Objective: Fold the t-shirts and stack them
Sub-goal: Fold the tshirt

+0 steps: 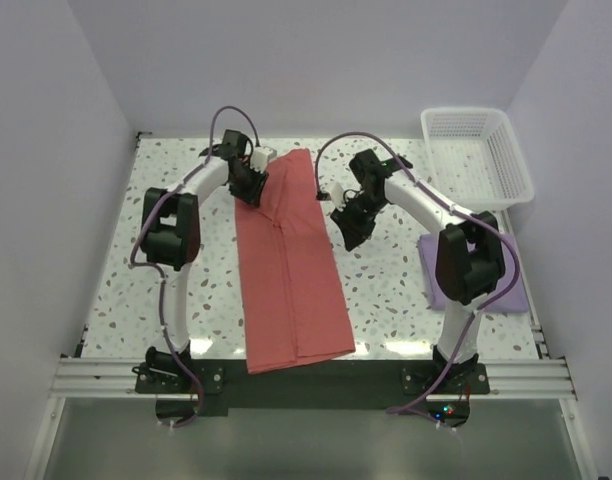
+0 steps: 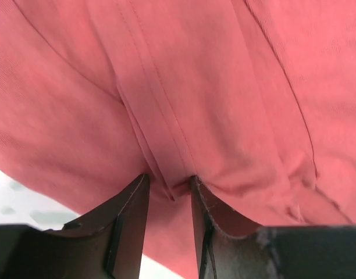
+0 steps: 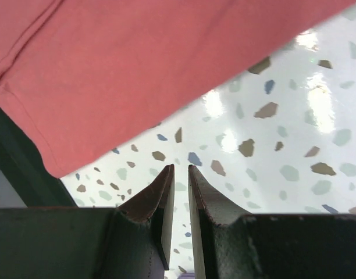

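The coral t-shirt [image 1: 291, 280] lies folded lengthwise into a long strip down the middle of the speckled table [image 1: 386, 290]. My left gripper [image 1: 248, 188] is at the strip's far left edge. In the left wrist view the left gripper [image 2: 169, 183] is part open over a seamed fold of the coral t-shirt [image 2: 224, 87]. My right gripper [image 1: 351, 232] hovers just right of the strip, nearly shut and empty. In the right wrist view the right gripper [image 3: 181, 168] is over bare table beside the coral shirt's edge [image 3: 108, 70]. The folded lavender t-shirt [image 1: 506, 290] lies at the right, partly hidden under the right arm.
A white lattice basket [image 1: 516, 170] stands at the back right corner. White walls close in the table on the left, back and right. The arm bases sit on a metal rail at the near edge.
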{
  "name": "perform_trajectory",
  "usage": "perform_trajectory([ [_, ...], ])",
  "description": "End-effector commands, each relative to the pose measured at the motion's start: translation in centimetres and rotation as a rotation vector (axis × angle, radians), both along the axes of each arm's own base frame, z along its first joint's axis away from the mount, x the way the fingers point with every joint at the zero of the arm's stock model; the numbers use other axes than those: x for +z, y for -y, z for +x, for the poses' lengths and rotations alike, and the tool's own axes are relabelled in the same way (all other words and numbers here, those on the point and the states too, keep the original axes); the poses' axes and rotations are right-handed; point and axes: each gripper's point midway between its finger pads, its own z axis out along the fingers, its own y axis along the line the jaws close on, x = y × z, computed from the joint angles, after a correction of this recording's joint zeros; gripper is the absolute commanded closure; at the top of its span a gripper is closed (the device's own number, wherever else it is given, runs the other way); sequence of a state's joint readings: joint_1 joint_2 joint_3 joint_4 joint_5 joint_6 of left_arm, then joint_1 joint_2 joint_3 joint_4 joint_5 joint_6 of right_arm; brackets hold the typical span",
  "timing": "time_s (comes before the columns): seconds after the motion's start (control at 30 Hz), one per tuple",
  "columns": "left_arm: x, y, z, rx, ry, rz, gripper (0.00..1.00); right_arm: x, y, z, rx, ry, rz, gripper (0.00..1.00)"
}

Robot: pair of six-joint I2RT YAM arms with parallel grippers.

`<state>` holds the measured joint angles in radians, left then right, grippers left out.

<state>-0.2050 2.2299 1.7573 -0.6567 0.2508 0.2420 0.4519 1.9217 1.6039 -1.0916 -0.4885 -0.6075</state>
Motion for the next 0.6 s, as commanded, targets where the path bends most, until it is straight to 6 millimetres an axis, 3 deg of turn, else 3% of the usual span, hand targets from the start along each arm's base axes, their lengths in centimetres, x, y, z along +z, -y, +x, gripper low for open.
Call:
perform_trajectory([
  [0.0,0.0,-0.6,3.9,0.065,0.04,0.039,0.62,0.7,0.0,2.6,-0.062,0.064,0.001,0.8],
  [0.03,-2.1,-0.4,4.3,0.064,0.006,0.042,0.62,0.5,0.1,2.9,-0.069,0.068,-0.007,0.8],
  [0.07,-2.2,-0.1,5.1,0.062,0.016,0.032,0.62,0.3,0.5,3.4,-0.08,0.074,-0.017,0.8],
  [0.1,-1.1,0.4,6.9,0.062,0.07,0.011,0.62,0.2,0.4,4.0,-0.083,0.085,-0.019,0.8],
  [0.13,-1.9,0.7,7.6,0.062,0.074,0.003,0.62,0.0,0.3,4.5,-0.092,0.092,-0.026,0.8],
  [0.27,0.2,0.8,11.2,0.074,0.209,0.001,0.62,-0.2,0.3,7.3,-0.128,0.155,-0.051,0.81],
  [0.37,3.8,0.5,12.7,0.086,0.309,-0.032,0.58,-0.1,-0.5,9.6,-0.154,0.202,-0.046,0.81],
  [0.4,4.2,0.6,12.6,0.082,0.326,-0.065,0.55,0.7,-0.9,10.6,-0.179,0.225,-0.029,0.81],
  [0.43,7.6,0.5,12.7,0.084,0.392,-0.088,0.53,0.4,-1.2,11.0,-0.19,0.222,-0.025,0.81],
  [0.47,8.9,0.6,12.4,0.082,0.422,-0.102,0.51,0.8,-1.4,11.4,-0.199,0.231,-0.013,0.81],
  [0.5,8.9,0.7,11.7,0.064,0.433,-0.112,0.47,1.1,-1.9,12.1,-0.212,0.25,0.007,0.81],
  [0.53,12.0,0.7,11.3,0.06,0.483,-0.122,0.46,1.2,-2.2,12.2,-0.228,0.238,0.024,0.8],
  [0.57,12.8,0.6,10.7,0.054,0.49,-0.129,0.44,1.3,-2.6,12.1,-0.229,0.233,0.038,0.8],
])
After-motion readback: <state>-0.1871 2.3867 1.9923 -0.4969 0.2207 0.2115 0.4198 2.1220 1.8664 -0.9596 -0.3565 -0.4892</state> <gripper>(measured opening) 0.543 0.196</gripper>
